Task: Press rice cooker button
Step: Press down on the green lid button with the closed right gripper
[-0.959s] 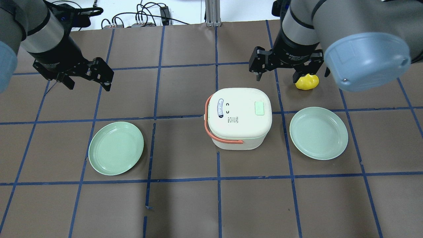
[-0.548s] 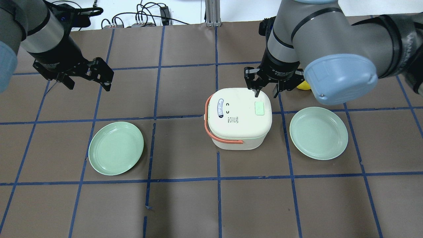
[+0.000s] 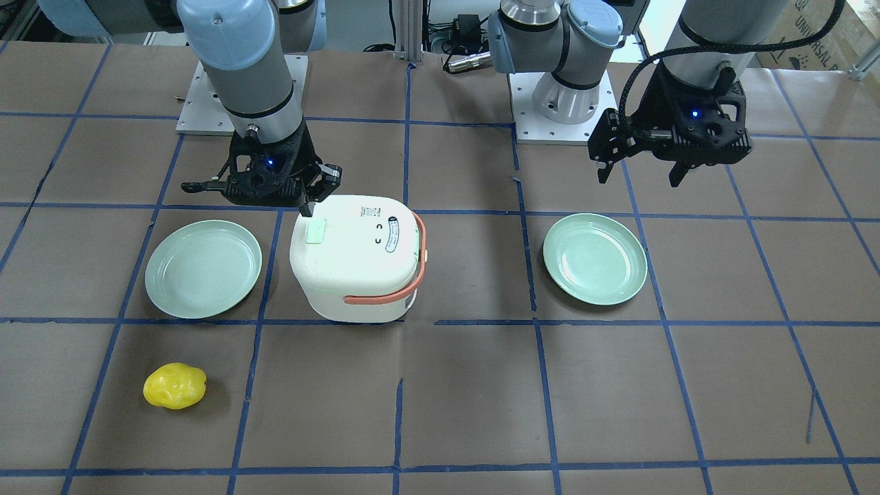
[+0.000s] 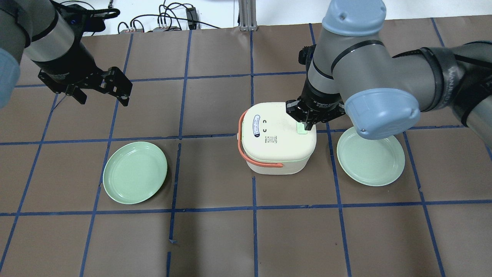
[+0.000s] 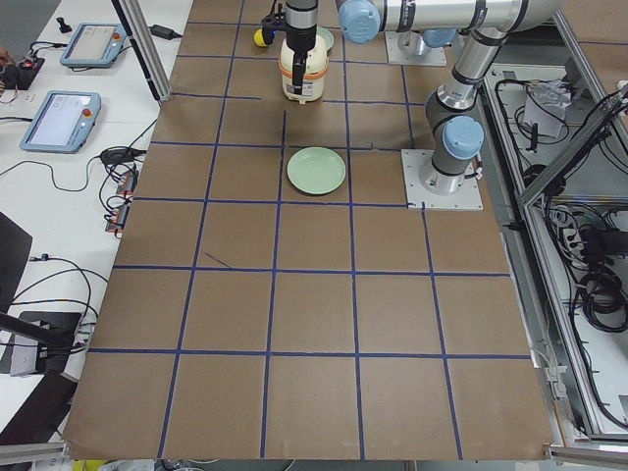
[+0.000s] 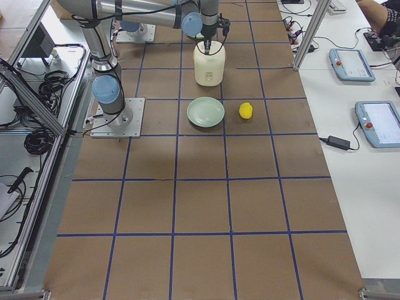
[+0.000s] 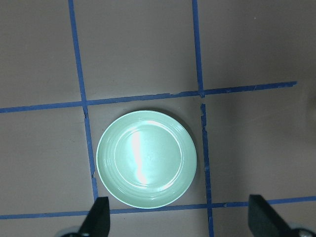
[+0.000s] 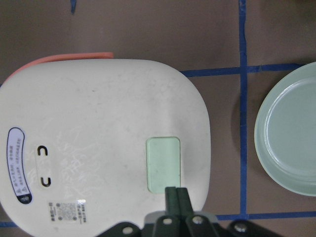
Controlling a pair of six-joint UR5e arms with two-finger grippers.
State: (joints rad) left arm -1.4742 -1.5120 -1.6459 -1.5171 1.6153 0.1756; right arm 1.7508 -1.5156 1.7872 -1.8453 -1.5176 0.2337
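1. Facing the robot, we see the cream-white, rounded plastic rice cooker point(image 3: 357, 275) at the middle of the brown paper-covered table point(image 3: 467, 412). One pale green round plate point(image 3: 203, 268) lies on the robot's right of it and a second plate point(image 3: 595, 258) on its left. The right gripper point(image 3: 303, 206), clenched on nothing, points down at the pale green rectangular button point(image 3: 315, 232) on the lid. The left gripper point(image 3: 639, 175) hangs released, well apart from the cooker. A yellow lumpy object point(image 3: 174, 386) lies near the first plate.
2. From overhead, the right gripper's tip covers part of the button. The salmon-orange handle point(image 4: 241, 146) lies folded against the cooker's side.
3. In both side views the grippers are too small for us to judge.
4. The left wrist camera shows spread fingers above the second plate.
5. The right wrist camera shows two fingers pressed together at the button's near edge; we cannot tell whether it is depressed.
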